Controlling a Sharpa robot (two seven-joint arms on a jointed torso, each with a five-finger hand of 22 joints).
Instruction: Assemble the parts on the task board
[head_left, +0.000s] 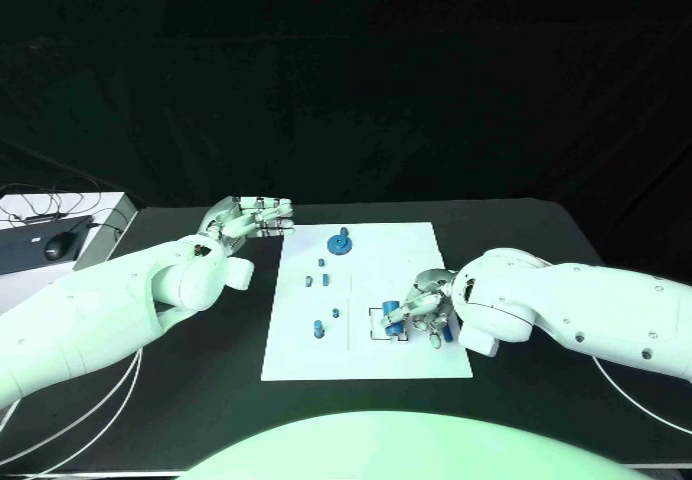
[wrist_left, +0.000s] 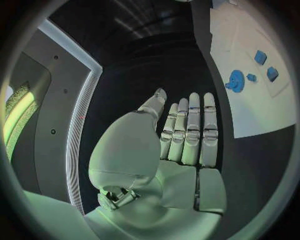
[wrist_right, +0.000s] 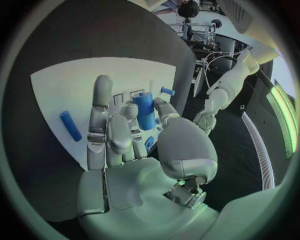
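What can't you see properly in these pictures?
- Head view: the right hand covers the blue part it works on, so its seating in the task board is hidden.
- Right wrist view: fingers hide that part's base.
- Head view: the small parts are too tiny to identify.

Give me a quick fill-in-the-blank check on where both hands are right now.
1. The right hand pinches a blue ____ part over the task board.
2. The left hand holds ____.
3. The left hand is beside the board's ____ corner.
4. The gear-like disc is coloured ____.

Missing words: cylinder; nothing; far left; blue
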